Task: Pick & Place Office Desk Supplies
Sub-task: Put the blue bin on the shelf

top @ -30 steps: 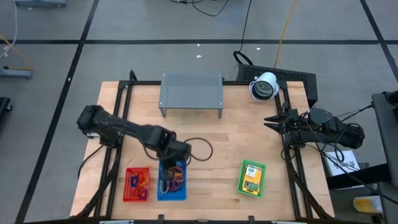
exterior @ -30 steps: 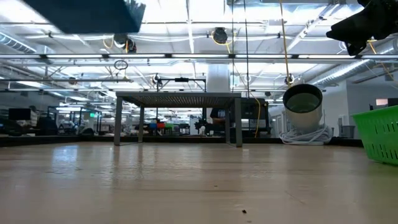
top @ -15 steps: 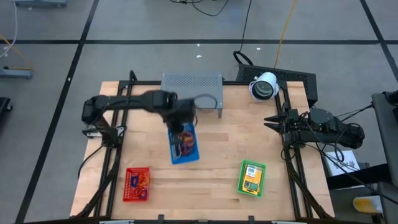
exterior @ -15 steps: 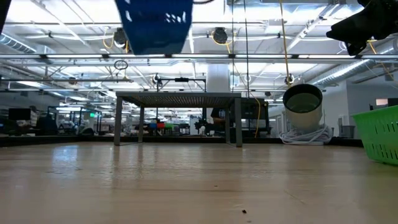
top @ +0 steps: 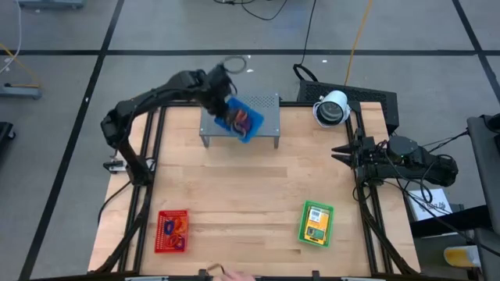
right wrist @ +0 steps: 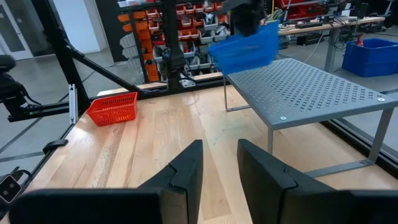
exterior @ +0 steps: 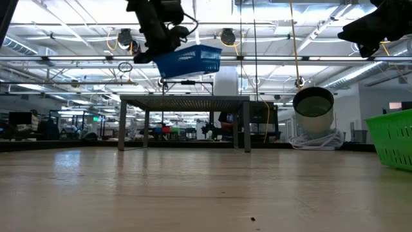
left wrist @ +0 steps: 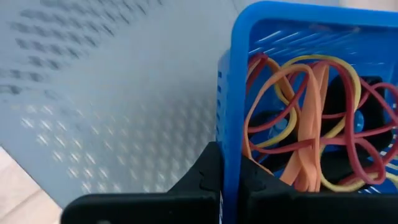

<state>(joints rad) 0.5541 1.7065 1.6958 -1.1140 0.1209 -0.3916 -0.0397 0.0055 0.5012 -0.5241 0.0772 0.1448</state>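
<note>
My left gripper point(top: 221, 100) point(left wrist: 229, 171) is shut on a blue mesh basket point(top: 241, 119) point(exterior: 188, 60), held in the air above the grey perforated shelf point(top: 266, 104) point(exterior: 183, 100). Red, orange and yellow rubber-band loops point(left wrist: 306, 134) lie tangled inside the basket with something dark under them. My right gripper point(top: 337, 154) point(right wrist: 219, 163) waits open at the table's right edge, touching nothing. The blue basket point(right wrist: 246, 46) also shows in the right wrist view, over the shelf point(right wrist: 311, 93). My left gripper pinches the blue basket's side wall at its rim point(left wrist: 226, 127), one finger point(left wrist: 205, 171) outside and one point(left wrist: 254, 182) inside. The basket is lifted clear above the shelf top, slightly tilted in the low view.
A red mesh basket point(top: 172, 231) point(right wrist: 113, 107) with small items stands near the table's near left corner. A green basket point(top: 316, 222) point(exterior: 393, 139) stands near the near right. A white round device point(top: 332, 108) point(exterior: 313, 103) sits at the far right corner. Bare wood lies between.
My left gripper has carried the blue basket from beside the red basket at the near edge, up and toward the far edge, until it hangs over the grey shelf. The basket has turned about on the way. My right arm has kept still.
</note>
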